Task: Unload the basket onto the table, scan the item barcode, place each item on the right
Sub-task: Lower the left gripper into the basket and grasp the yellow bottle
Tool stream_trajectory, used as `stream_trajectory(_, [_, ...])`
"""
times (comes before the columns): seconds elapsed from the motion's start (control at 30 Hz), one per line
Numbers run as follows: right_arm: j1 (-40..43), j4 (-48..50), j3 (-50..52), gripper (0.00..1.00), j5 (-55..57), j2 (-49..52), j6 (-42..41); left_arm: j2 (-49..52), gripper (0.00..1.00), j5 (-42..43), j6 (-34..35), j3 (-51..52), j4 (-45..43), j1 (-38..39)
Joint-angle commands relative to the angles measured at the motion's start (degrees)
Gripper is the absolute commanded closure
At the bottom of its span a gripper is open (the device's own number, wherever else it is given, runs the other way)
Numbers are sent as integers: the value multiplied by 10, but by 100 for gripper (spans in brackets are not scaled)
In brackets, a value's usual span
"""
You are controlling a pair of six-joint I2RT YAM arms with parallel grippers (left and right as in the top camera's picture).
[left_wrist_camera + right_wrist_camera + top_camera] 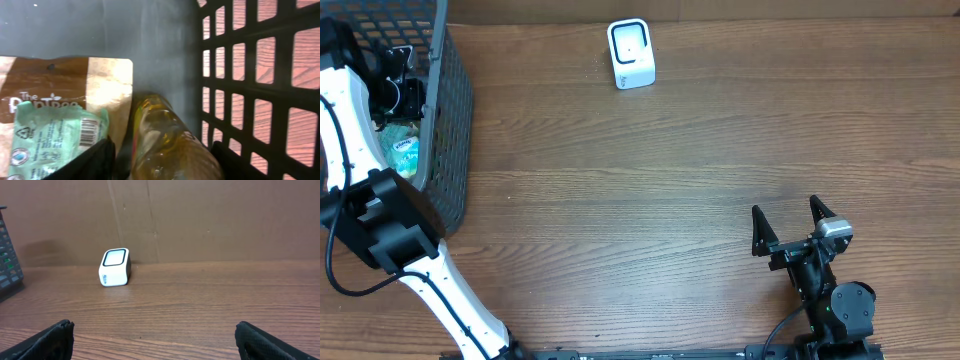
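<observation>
Left gripper [162,162] is sitting unclamped astride the bottle [170,145] in the basket [455,120] at the tabletop's [670,180] left edge, risking the jaws pinching the green packet [50,140] alongside or the round bottle slipping out

A dark grey plastic mesh basket [455,120] stands on a brown wood-grain table [670,200], which stretches away from the basket's lattice wall. Inside the basket, flat on its floor, lies a brown and tan paper pouch [75,85] (white lettering on it, partly covered). A mint-green plastic packet [50,140] lies on top of the pouch, hiding its lower part. Behind the basket rises a plain brown cardboard wall [200,215].
</observation>
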State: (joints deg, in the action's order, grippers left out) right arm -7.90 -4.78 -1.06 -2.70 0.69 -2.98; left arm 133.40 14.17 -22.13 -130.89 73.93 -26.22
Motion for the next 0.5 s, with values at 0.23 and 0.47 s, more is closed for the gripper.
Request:
stream_trajectory(0.23, [2,2,6,0,3,-5,1,1,62,-18,19,-4,-4,1])
stream_trajectory(0.47, [2,1,6,0,2,-5,1,-33,68,-103,97,-104,-5,1])
